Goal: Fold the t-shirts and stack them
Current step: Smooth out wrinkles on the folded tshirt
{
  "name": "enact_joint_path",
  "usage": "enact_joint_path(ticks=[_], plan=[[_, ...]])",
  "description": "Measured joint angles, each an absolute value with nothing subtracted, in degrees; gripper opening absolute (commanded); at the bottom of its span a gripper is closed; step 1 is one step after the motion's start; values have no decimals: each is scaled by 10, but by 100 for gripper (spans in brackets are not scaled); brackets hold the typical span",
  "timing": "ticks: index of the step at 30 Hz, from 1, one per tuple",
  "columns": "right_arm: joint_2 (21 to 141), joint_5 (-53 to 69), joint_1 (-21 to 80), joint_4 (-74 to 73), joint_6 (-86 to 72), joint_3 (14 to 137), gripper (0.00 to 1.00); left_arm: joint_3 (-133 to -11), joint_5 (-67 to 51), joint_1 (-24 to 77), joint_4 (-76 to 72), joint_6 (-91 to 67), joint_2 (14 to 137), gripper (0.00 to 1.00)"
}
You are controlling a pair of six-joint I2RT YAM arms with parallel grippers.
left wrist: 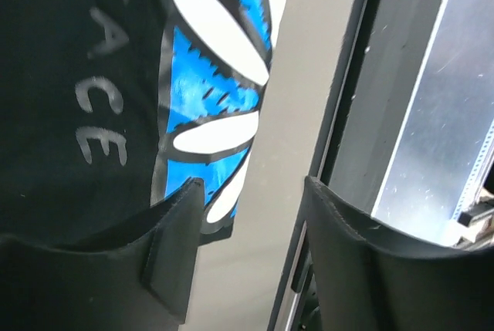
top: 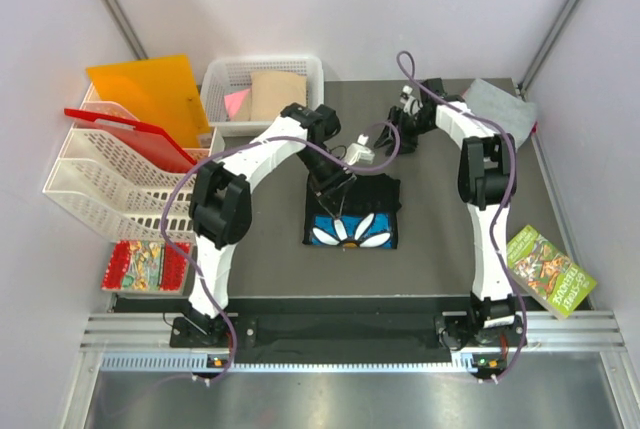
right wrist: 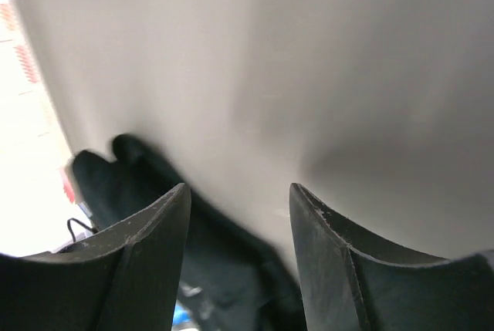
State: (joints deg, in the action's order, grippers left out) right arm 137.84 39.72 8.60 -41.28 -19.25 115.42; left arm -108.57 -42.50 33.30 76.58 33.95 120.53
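While both arms reach out over the table (top: 430,239), I see the black t-shirt (top: 378,204) lying folded into a small rectangle near the middle of it. Its blue print (top: 350,233) of white daisy petals sits at the edge nearest the arm bases.

The left gripper (left wrist: 253,188) hangs over that shirt. In its wrist view the fingers (left wrist: 174,246) stand wide apart with nothing between them — bare table shows in the gap. The printed edge of the shirt lies under the left-hand finger, and pale lettering shows on the black cloth.

The right gripper (right wrist: 239,192) is just beyond the far edge of the shirt. Its fingers are likewise spread wide and hold nothing. Its wrist view is blurred, mostly a pale surface with a dark shape low in the frame.

A grey t-shirt (top: 498,104) lies at the far right corner of the table, behind the right arm. In a white basket (top: 262,61) at the far edge, left of centre, lie a tan t-shirt (top: 278,94) and, just to its left, a pink one (top: 237,102).

Left of the basket an orange sheet (top: 150,89) leans in a white slatted rack (top: 100,179), with a red tray (top: 120,129) on the rack too. One colourful booklet (top: 548,271) lies at the near right — another at the near left, below the rack.
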Motion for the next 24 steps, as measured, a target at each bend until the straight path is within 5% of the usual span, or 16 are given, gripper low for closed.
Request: enact_joint_path(ticks=[5,7,24], plan=[[1400,426,69,-417,-195,1154,53,-1051,-394,344,766,359,1206,7],[1400,433,65,-415,-195,1149,52,-1038,-382,355,767,361,1206,0],[1284,487,80,-396,-165,908,47,-968,-336,368,772,366,1309,0]])
